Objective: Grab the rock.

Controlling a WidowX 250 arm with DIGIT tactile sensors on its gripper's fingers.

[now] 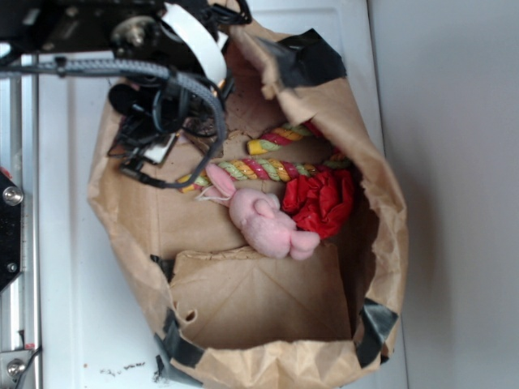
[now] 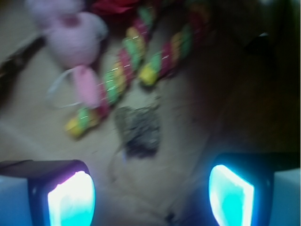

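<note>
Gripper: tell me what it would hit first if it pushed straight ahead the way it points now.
Probably the rock. In the wrist view it lies just ahead of the open gripper, slightly left of centre, with bare bag floor between. Depth is blurry, so this is uncertain.

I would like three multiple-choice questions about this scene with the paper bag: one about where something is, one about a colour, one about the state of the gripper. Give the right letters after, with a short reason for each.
1. In the wrist view, where is the rock relative to the striped rope?
A. below the rope, apart from it
B. on top of the pink bunny
C. outside the paper bag

2. What colour is the wrinkly cloth ball?
A. blue
B. red
C. white

3. How is the gripper?
A. shut on the rock
B. shut on the rope
C. open, holding nothing

Answers:
1 A, bag floor shows between rock and rope.
2 B, it lies red beside the pink bunny in the paper bag.
3 C, both fingers stand wide apart with the rock beyond them.
</note>
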